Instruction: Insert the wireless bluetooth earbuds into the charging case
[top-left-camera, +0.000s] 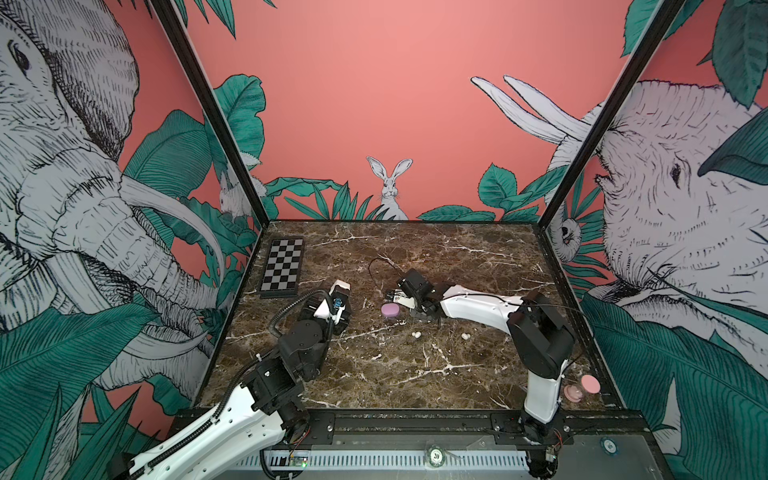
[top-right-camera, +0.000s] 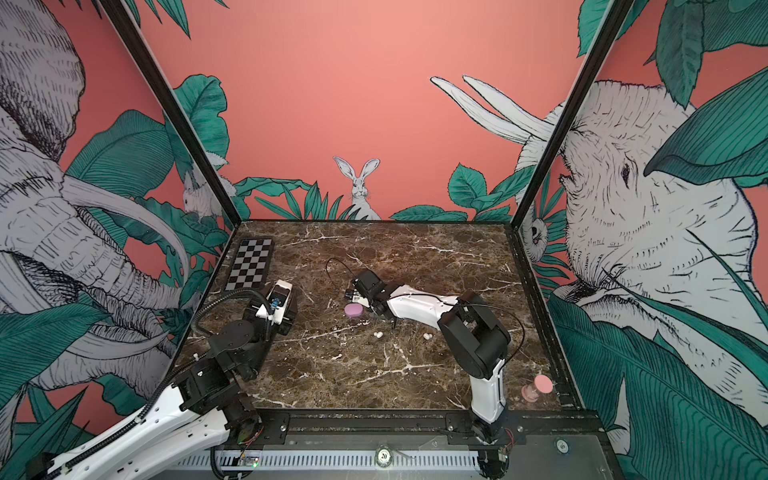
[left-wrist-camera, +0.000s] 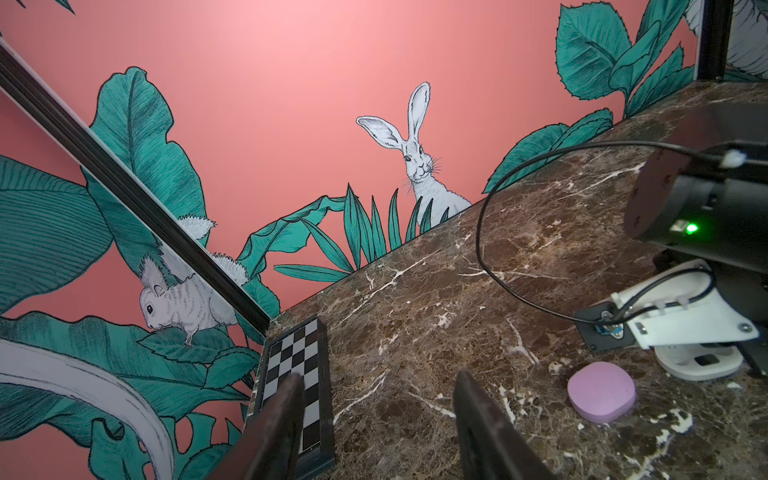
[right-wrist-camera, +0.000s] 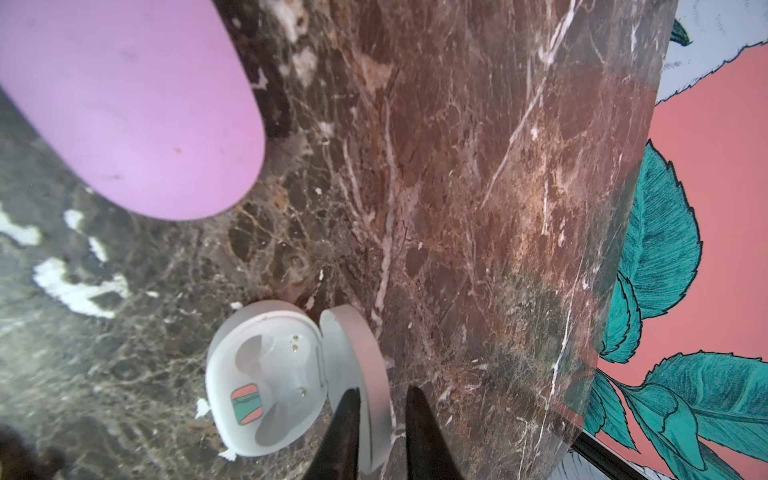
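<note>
A white charging case (right-wrist-camera: 266, 382) lies open on the marble table (right-wrist-camera: 478, 187), its two sockets bare and its lid (right-wrist-camera: 361, 365) standing up. My right gripper (right-wrist-camera: 382, 392) straddles that lid with the jaws a little apart; a sliver of table shows between the lid and one finger. White earbuds lie loose nearer the front, one (top-left-camera: 415, 334) left of the right arm and another (top-left-camera: 466, 336) beside it, seen in both top views. A shut lilac case (top-left-camera: 390, 310) sits beside the white one. My left gripper (left-wrist-camera: 380, 378) hovers open over bare marble, holding nothing.
A small chessboard (top-left-camera: 282, 270) lies at the back left by the wall. A pink case (top-left-camera: 582, 388) stands open at the front right corner. A black cable (top-left-camera: 376, 266) loops behind the right wrist. Black frame posts and patterned walls close in the table.
</note>
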